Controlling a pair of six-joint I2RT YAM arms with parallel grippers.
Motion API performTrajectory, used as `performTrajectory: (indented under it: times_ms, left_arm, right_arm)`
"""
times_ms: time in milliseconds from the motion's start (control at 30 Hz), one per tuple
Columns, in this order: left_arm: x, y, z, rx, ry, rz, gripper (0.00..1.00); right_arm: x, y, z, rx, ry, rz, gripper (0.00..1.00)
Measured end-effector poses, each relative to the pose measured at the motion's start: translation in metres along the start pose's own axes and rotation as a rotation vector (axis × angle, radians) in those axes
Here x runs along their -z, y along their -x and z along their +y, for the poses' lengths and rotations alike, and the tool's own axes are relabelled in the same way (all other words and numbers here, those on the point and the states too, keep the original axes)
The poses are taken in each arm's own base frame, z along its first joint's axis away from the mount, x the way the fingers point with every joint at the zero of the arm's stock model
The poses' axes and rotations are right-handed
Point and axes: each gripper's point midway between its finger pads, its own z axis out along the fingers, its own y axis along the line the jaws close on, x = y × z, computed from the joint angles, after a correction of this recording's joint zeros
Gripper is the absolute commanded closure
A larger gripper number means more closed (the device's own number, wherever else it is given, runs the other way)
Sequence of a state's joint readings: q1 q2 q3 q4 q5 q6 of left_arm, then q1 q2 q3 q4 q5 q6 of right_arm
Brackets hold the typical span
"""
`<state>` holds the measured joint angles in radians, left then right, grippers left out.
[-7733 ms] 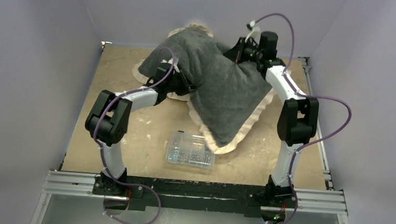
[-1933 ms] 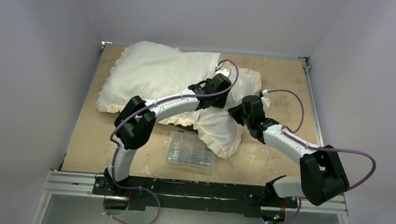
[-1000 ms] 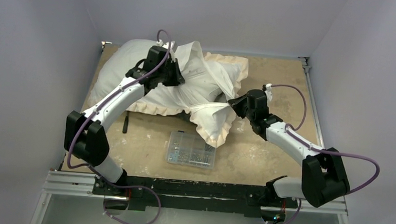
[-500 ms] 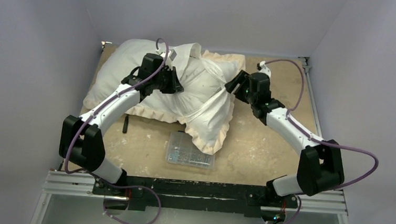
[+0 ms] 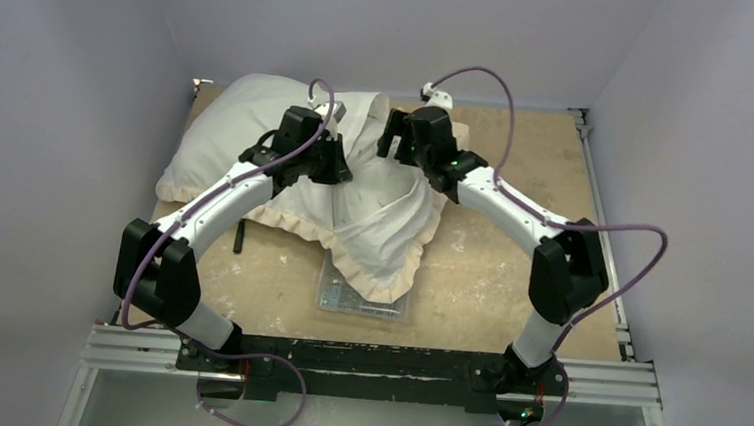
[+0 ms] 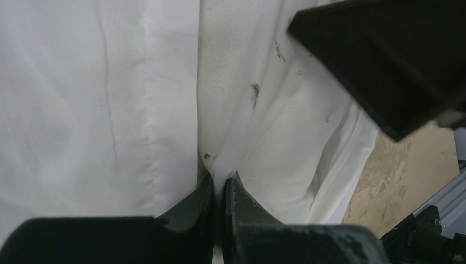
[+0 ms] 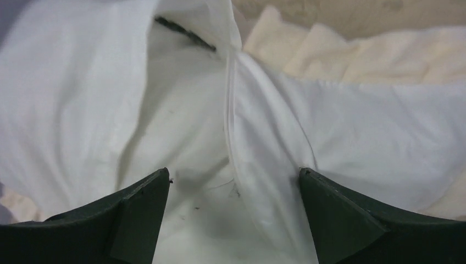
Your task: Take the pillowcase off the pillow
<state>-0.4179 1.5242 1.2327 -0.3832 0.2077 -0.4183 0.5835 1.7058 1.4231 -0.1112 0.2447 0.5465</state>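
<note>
The plump off-white pillow [image 5: 220, 130] lies at the back left of the table. The cream-white pillowcase [image 5: 383, 236], frill along its edge, drapes from the pillow's right end down toward the front. My left gripper [image 5: 340, 162] is shut on a thin fold of smudged white fabric [image 6: 220, 165] that looks like the pillow's cover. My right gripper [image 5: 390, 142] hangs open over the middle. Its fingertips [image 7: 159, 179] stand on either side of the pillowcase's hem band [image 7: 231, 118] and grip nothing.
A clear plastic box of small parts [image 5: 347, 293] sits at the front centre, partly under the pillowcase's frilled corner. A small dark tool [image 5: 238, 235] lies left of it. Bare wooden table [image 5: 520, 263] extends to the right. Walls close in on three sides.
My right gripper let go of the pillowcase, opened wide and swung back and left to the pillow's middle. The freed pillowcase corner sagged onto the plastic box. The left gripper stayed shut, nearly still.
</note>
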Motion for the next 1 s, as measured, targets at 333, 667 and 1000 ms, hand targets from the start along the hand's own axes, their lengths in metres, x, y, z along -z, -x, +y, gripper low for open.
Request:
performTrajectory:
  times_ms: [333, 667, 1000]
  left_arm:
    - [0.001, -0.001, 0.006, -0.022, 0.045, -0.006, 1.0]
    - [0.029, 0.015, 0.012, -0.009, 0.087, -0.072, 1.0]
    - [0.067, 0.042, 0.021, 0.093, 0.073, -0.191, 1.0]
  right_arm:
    - [-0.018, -0.046, -0.065, -0.022, -0.263, 0.08, 0.43]
    - [-0.001, -0.048, -0.165, -0.165, -0.424, 0.077, 0.92]
    - [0.007, -0.041, -0.152, -0.239, -0.209, 0.076, 0.53]
